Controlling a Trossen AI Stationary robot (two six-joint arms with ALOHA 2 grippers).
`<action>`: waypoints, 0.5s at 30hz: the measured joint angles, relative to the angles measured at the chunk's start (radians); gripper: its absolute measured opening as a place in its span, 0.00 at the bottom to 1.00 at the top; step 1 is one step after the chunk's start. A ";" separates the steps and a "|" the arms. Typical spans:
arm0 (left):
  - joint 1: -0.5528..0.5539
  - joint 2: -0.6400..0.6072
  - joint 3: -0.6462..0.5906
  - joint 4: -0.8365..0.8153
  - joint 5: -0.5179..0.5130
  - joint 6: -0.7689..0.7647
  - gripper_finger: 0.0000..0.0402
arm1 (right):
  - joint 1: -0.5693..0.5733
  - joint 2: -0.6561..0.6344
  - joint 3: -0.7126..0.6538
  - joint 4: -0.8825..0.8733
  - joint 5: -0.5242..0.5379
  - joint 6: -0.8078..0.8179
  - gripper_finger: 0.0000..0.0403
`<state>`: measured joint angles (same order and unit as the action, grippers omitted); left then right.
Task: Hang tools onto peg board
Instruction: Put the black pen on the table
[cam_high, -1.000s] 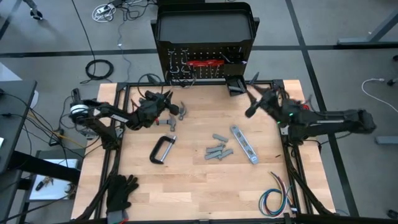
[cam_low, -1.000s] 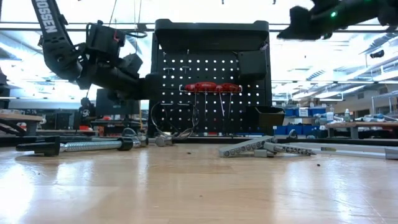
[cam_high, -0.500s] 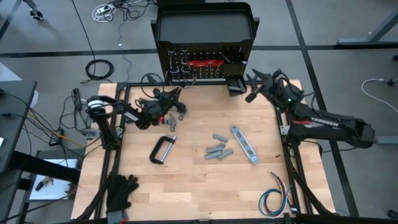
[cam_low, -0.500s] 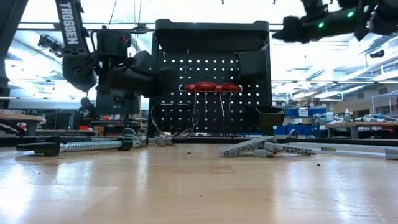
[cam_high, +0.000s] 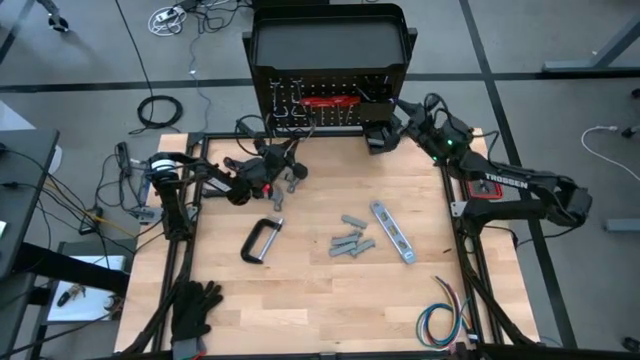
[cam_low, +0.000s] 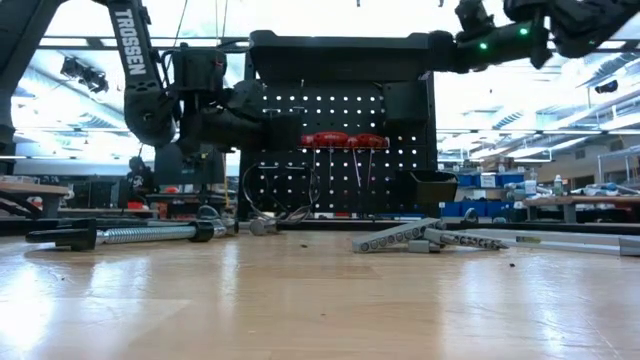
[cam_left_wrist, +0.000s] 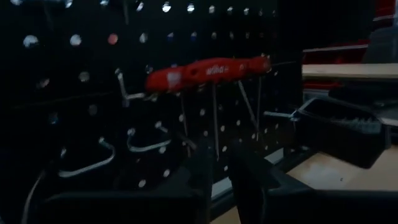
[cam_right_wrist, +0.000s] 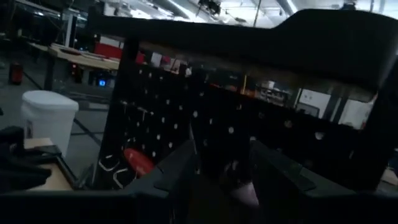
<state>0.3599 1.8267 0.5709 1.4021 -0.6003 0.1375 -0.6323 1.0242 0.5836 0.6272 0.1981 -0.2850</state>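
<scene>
The black peg board (cam_high: 330, 100) stands upright at the table's far edge, with red-handled tools (cam_low: 340, 140) hanging on its hooks. My left gripper (cam_left_wrist: 221, 171) points level at the board's lower left; its fingers are almost together and nothing shows between them. A grey hammer head (cam_high: 293, 172) lies on the table well below its tip. My right gripper (cam_right_wrist: 224, 168) is up at the board's top right corner (cam_low: 440, 50), part open. A second hammer (cam_high: 275, 200) lies on the table behind the left gripper. My left gripper is well above the hammer head and does not touch it. My right gripper points level at the peg board from the table's right; whether it holds anything between its two fingers is too dark to tell.
On the table lie a grey C-clamp (cam_high: 260, 240), several grey metal pieces (cam_high: 350, 241) and a silver flat bar (cam_high: 392, 232). Black gloves (cam_high: 195, 305) lie at the near left and a coloured wire bundle (cam_high: 445, 315) at the near right. A small black bin (cam_low: 435, 188) hangs low on the board's right.
My right gripper has swung from over the table's right part toward the far edge, up to the peg board's top right. My left gripper has gone toward the far edge, closer to the board's lower left. Neither has opened or shut.
</scene>
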 joint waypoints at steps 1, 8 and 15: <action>0.000 0.000 0.005 0.001 0.007 0.005 0.13 | -0.002 0.016 0.023 -0.012 0.007 0.003 0.39; 0.000 0.000 0.013 -0.008 0.011 0.021 0.13 | -0.012 0.114 0.108 -0.067 0.032 -0.005 0.39; -0.008 -0.001 0.013 -0.047 0.011 0.056 0.13 | -0.012 0.142 0.120 -0.078 0.090 -0.013 0.26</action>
<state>0.3520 1.8259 0.5842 1.3555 -0.5896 0.1937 -0.6446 1.1659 0.7031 0.5492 0.2882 -0.2977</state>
